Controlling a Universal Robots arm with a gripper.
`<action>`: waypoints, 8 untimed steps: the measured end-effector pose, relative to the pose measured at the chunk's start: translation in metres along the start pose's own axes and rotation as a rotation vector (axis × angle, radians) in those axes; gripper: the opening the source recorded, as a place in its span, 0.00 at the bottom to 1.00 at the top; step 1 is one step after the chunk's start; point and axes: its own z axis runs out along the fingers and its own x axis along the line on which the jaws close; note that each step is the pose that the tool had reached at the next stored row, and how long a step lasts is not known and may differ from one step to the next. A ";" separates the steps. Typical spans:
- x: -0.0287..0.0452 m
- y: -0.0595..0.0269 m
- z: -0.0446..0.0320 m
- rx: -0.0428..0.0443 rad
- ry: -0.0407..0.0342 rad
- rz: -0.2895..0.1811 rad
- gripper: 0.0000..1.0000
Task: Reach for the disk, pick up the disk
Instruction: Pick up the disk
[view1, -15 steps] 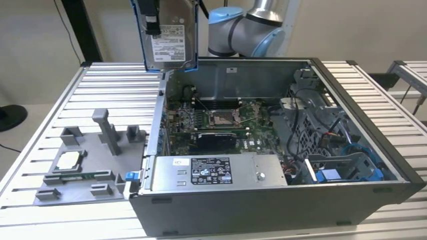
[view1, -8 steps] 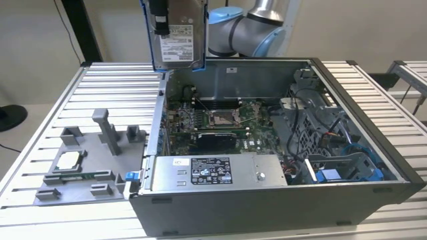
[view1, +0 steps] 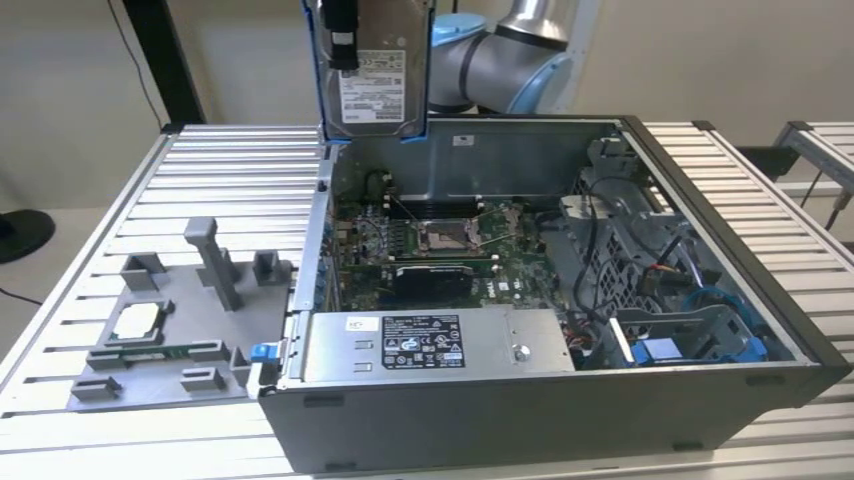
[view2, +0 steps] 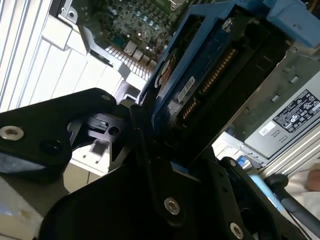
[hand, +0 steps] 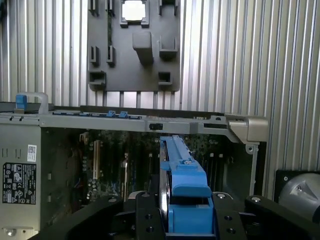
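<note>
pincer (hand: 187, 220) clamped on disk (view1: 378, 85), held clear above open pc case (view1: 534, 410). reach and pick look done.

Desk (hand: 280, 60): ribbed aluminium slats, spanning beneath the tool (hand: 186, 217). Wall (view1: 67, 60): plain beige, behind the tool, evenly lit. Dark upright post (view1: 163, 60) in front of that wall. Second slatted frame (view1: 817, 140) stands apart from the desk, on the exterior view's right. Black round base (view1: 19, 232) sits lower than the desk.

Open computer case (view1: 534, 410) on the slatted table (view1: 227, 160), grey fixture tray (view1: 180, 300) just beside it
</note>
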 end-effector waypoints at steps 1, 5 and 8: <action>0.0001 -0.0022 0.0000 0.0000 0.0001 0.000 0.00; 0.0002 -0.0109 -0.0001 -0.0001 0.0001 0.000 0.00; 0.0004 -0.0173 -0.0002 0.0000 0.0001 0.000 0.00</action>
